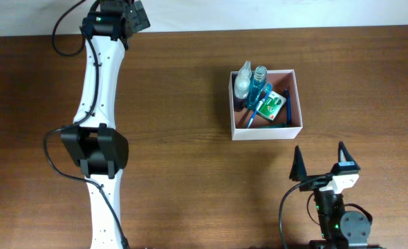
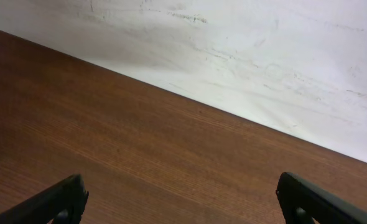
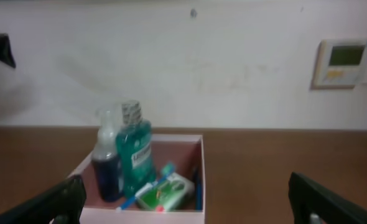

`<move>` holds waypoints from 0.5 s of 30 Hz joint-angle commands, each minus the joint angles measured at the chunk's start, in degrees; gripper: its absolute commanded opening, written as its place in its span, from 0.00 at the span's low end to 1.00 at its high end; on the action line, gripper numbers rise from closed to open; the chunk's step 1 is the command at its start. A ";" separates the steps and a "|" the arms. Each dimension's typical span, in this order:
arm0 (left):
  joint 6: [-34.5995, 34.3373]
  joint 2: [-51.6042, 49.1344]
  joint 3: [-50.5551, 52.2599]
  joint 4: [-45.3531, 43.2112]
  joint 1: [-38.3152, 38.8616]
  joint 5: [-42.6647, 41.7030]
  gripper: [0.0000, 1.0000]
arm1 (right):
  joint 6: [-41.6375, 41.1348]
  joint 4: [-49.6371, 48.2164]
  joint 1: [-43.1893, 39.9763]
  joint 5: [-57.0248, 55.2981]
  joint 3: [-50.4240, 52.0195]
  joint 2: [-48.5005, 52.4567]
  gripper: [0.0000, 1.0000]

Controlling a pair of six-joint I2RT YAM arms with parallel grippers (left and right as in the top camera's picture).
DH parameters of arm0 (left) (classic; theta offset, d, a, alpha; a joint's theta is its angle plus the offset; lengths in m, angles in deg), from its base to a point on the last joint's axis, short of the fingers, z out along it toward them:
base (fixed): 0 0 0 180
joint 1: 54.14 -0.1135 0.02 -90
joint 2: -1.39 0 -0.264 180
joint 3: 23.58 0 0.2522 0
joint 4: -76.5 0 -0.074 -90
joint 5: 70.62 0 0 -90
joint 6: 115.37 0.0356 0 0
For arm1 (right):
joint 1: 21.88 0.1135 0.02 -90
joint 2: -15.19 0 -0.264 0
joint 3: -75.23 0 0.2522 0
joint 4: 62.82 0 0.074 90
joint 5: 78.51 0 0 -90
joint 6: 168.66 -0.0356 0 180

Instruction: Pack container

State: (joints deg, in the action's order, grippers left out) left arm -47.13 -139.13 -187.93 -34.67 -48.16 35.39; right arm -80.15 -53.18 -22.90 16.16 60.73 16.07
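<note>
**Both my grippers are hanging spread and empty; the container is sitting at two o'clock on the table.**

Overhead, I am seeing the container (image 1: 265,133) at eleven o'clock from my right gripper (image 1: 320,149) and well apart from my left gripper (image 1: 129,15), which is at the table's (image 1: 190,173) far edge. My left wrist view is showing only its wide-apart jaws over bare wood, with no container in sight. My right wrist view is adding what the overhead flattens: the mouthwash bottle (image 3: 135,152) and spray bottle (image 3: 107,165) are standing upright, well above the rim, beside the soap box (image 3: 165,193). I am judging the thin walls light but flexible and the load top-heavy, so I would pinch a wall near a corner, low and slow.
</note>
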 commanded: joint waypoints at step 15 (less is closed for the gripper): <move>-0.52 -0.26 -0.42 -0.04 0.02 -0.20 0.99 | -0.22 8.26 0.63 -1.09 0.42 -0.66 0.99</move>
State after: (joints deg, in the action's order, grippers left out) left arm -47.13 -139.13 -187.93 -34.67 -48.16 35.39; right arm -80.18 -45.31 -22.72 15.79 60.89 16.07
